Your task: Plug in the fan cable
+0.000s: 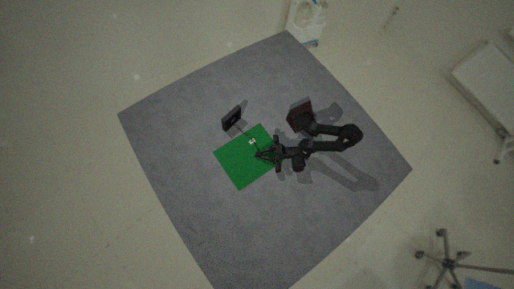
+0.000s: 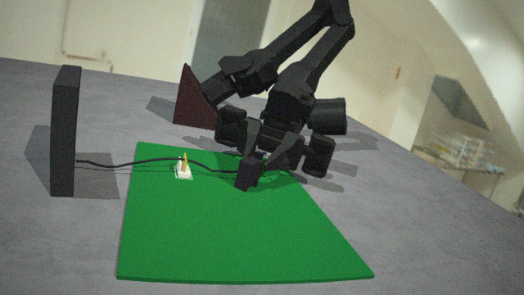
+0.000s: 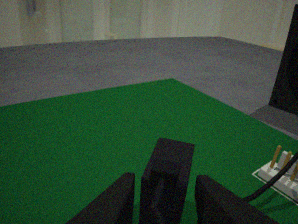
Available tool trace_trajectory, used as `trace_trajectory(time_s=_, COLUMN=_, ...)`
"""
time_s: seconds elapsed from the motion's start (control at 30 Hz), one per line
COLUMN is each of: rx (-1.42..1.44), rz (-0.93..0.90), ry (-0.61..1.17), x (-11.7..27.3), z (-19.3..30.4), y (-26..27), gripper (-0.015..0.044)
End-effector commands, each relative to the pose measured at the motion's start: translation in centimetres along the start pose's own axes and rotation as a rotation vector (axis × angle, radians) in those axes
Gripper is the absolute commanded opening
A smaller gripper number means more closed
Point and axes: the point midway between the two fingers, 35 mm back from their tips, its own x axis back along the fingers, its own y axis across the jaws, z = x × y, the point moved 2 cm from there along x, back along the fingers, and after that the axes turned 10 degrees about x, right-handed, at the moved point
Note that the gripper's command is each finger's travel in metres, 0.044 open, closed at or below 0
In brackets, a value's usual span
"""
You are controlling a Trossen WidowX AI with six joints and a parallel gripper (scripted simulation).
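The white four-pin fan header [image 1: 251, 141] [image 2: 182, 171] [image 3: 268, 172], with upright gold pins, sits on the green board [image 1: 241, 170] [image 2: 229, 229] [image 3: 90, 135]; its pins are bare. The black plug [image 2: 248, 175] [image 3: 170, 155] is away from the header, tilted a little, low at the board; whether its underside touches the board is unclear. My gripper [image 1: 261, 154] [image 2: 257, 161] [image 3: 165, 183] is slightly open around the plug, with a narrow gap on each side in the wrist view. The black cable [image 2: 107, 166] [image 3: 270, 186] runs from the plug past the header to the fan.
The black fan [image 1: 231, 118] [image 2: 63, 135] [image 3: 287, 75] stands upright on the grey table [image 1: 193, 100] [image 2: 24, 229] beside the board's edge near the header. A dark red wedge-shaped block [image 1: 299, 116] [image 2: 191, 106] stands near the arm's base.
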Motion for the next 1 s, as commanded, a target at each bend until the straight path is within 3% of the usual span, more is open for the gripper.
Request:
trace_trajectory(time_s=0.0, rx=0.000, rz=0.000, ry=0.000, x=0.0, z=0.0, y=0.0, gripper=0.0140)
trace_trajectory(time_s=0.63, rx=0.000, rz=0.000, ry=0.000, x=0.0, z=0.0, y=0.0, gripper=0.0140)
trace_trajectory(time_s=0.97, rx=-0.006, rz=0.010, ry=0.012, x=2.2, z=-0.4, y=0.7, gripper=0.0140)
